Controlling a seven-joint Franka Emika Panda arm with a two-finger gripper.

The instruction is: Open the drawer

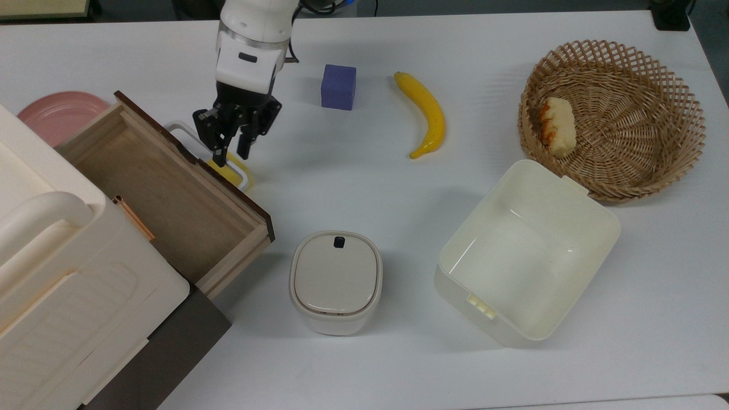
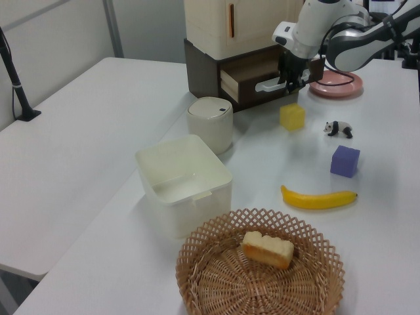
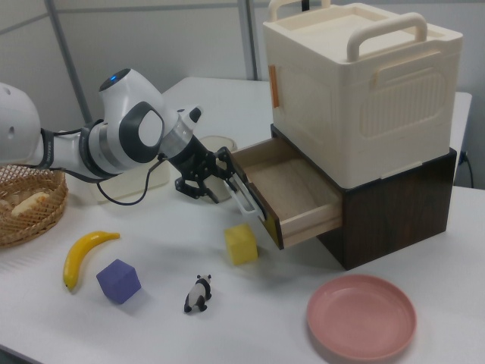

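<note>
The drawer (image 1: 159, 193) stands pulled out of the dark cabinet base, its light-brown inside bare. Its white loop handle (image 1: 239, 173) sticks out from the dark front edge over the yellow cube (image 1: 228, 169). My gripper (image 1: 230, 152) hovers at the handle's outer bar, open, with its fingers spread and gripping nothing. In the left view the gripper (image 2: 291, 80) hangs in front of the handle (image 2: 269, 84) and above the cube (image 2: 292, 116). In the right view the gripper (image 3: 210, 184) sits just left of the drawer (image 3: 292, 189) front.
Near the drawer's corner stands a lidded cream canister (image 1: 336, 282), with a cream tub (image 1: 592, 222) to its right. A basket (image 1: 672, 85) with bread, a banana (image 1: 424, 114), a purple cube (image 1: 338, 86), a toy panda (image 2: 339, 128) and a pink plate (image 1: 57, 114) lie around.
</note>
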